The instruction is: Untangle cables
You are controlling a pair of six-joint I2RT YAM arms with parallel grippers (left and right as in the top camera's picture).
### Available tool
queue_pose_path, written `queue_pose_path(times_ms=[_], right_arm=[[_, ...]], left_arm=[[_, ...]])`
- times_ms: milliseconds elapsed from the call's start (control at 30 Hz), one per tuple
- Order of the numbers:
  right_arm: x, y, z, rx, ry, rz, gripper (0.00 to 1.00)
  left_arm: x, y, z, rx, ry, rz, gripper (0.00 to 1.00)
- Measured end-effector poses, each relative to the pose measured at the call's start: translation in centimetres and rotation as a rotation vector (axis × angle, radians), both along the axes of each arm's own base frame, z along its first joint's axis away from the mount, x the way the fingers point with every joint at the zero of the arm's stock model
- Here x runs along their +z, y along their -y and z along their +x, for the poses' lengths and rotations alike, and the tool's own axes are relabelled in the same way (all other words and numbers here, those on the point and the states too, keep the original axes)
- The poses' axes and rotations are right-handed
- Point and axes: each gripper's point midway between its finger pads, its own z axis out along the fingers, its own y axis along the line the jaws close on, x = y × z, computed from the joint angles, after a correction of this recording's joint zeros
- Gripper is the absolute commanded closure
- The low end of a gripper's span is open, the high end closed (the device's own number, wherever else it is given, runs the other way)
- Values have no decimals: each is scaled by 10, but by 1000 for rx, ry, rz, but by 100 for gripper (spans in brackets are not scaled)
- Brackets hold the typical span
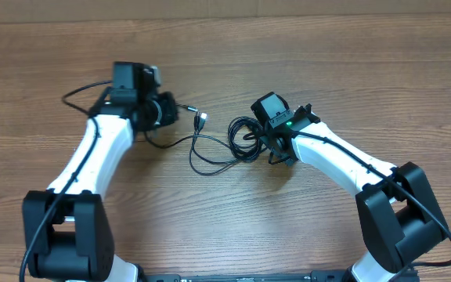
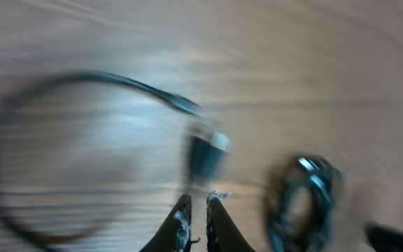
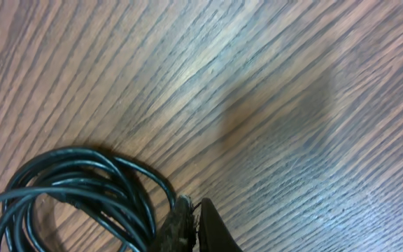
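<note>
The cables [image 1: 245, 135] lie mid-table as a small black coil, with loose loops trailing left to a silver-tipped plug [image 1: 202, 119]. My left gripper [image 1: 172, 110] sits just left of that plug, and a cord on the table loops off to the left from beside the plug. The left wrist view is blurred. There, the left gripper [image 2: 196, 199] has its jaws almost together, with the plug [image 2: 205, 150] right ahead and the coil [image 2: 303, 199] to the right. My right gripper [image 1: 275, 150] is at the coil's right side. In its wrist view, the right gripper [image 3: 191, 206] is shut beside the coil [image 3: 82, 189], with nothing between its fingers.
A thicker black arm cable [image 1: 81, 95] loops out beside the left arm. The wooden table [image 1: 343, 63] extends behind and to both sides of the cables. Both arm bases stand at the near edge.
</note>
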Motion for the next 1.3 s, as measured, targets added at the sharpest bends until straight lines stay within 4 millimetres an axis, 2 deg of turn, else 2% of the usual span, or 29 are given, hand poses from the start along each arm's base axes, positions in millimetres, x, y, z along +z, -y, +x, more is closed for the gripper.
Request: queue_pose_path(times_ms=[167,267,400,533,667,833,1033,1167,1300], right_arm=[[0,14,5,-37,2,-11,96],[0,25,10,-72,6,-9,93],[-7,37,12,-105,2,6,92],[-18,45,1,-121,-42,12,92],[-21,40,-2,-115,-65,50,94],[-22,23,-5,-70,-94,137,96],[-20,-2,-6,93,-102,206,96],[-20,-9,-10,144,-113,219,96],[-20,-10,-10,162,-115,222,96]], left_arm=[[-6,54,-18,-120,-9,34,85],[-19,80,-25,-176,-8,81,78],[-42,96,-32,-213,-33,142,75],[-68,95,-39,-218,-85,206,76],[-85,80,-53,-209,-171,264,77],[-91,66,-70,-218,-249,311,78],[-93,60,-77,-237,-280,335,87],[-94,54,-83,-249,-306,351,94],[-94,35,-89,-265,-351,379,91]])
